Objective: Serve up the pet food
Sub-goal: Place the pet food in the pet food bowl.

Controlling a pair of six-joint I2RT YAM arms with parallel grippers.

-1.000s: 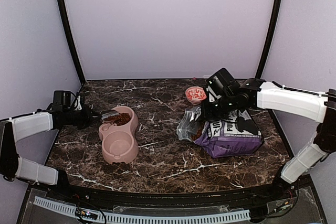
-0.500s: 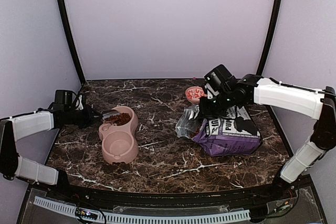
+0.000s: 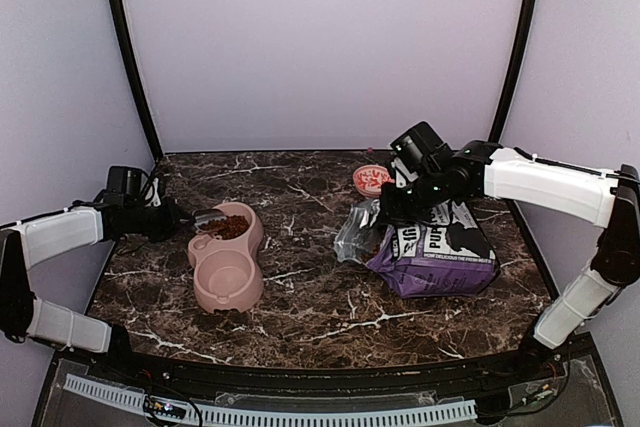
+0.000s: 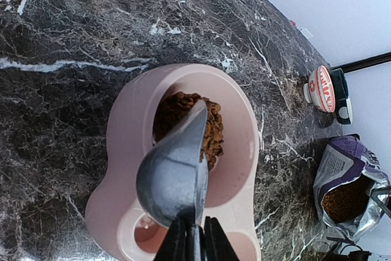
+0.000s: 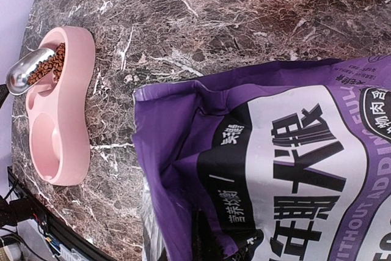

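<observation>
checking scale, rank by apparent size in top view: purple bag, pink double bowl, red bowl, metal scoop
1. purple bag
2. pink double bowl
3. red bowl
4. metal scoop

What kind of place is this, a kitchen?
Probably a robot lab booth: a left arm and right arm at a marble table, plain walls around it, kibble in a pink bowl, a food bag.

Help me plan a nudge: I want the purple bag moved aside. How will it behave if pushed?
Probably floppy: the purple bag lies slumped and creased, so a push may crumple it before it slides. Its mouth gapes sideways with kibble showing inside, so tipping it could spill some. It looks bulky, so it is likely heavy enough to drag.
</observation>
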